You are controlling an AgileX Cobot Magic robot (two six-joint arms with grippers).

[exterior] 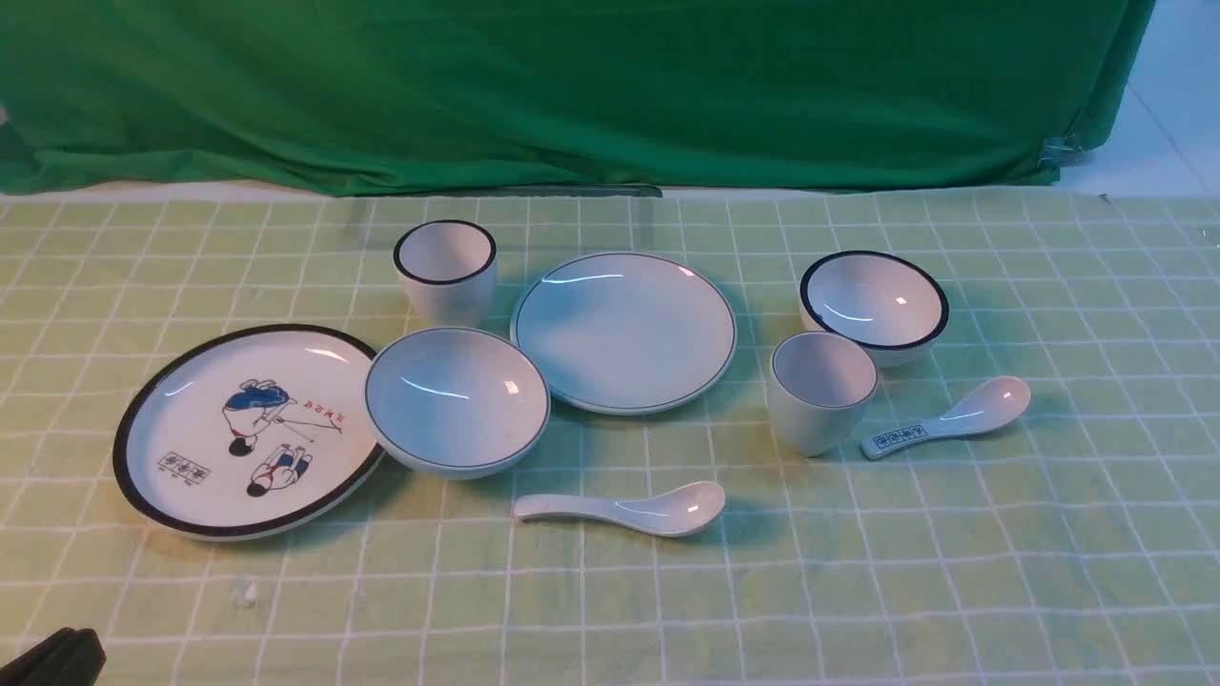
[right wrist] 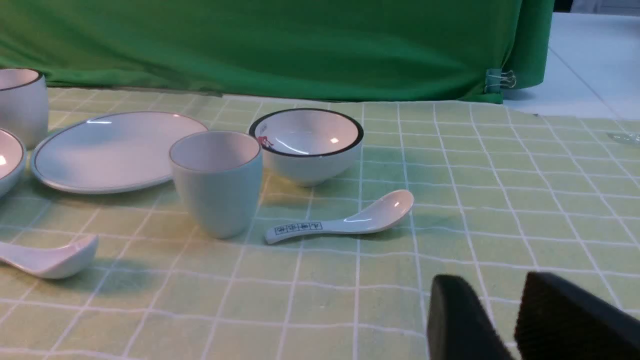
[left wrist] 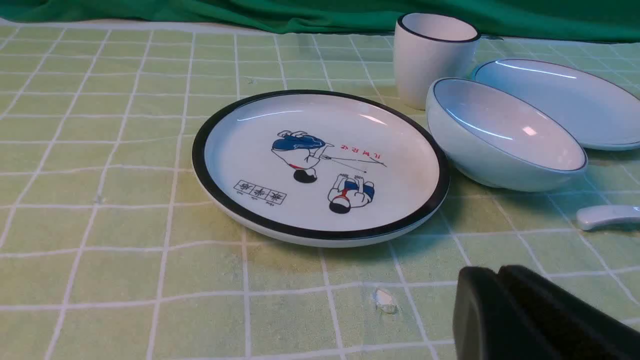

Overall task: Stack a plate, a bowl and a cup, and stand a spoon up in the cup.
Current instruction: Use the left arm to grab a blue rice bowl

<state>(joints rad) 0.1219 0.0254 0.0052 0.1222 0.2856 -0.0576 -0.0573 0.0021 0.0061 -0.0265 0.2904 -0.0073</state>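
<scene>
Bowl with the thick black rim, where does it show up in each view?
Front view: right of centre, behind the rounded cup.
Left wrist view: not in it.
Right wrist view: near the middle.
Shared landmark: the green curtain, along the back.

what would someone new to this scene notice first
Probably the black-rimmed plate with cartoon figures, the boldest thing on the checked cloth, at the robot's left. Next, the plain pale plate lying bare near the middle, with the wide pale bowl between the two plates. The green curtain behind also catches the eye.
</scene>
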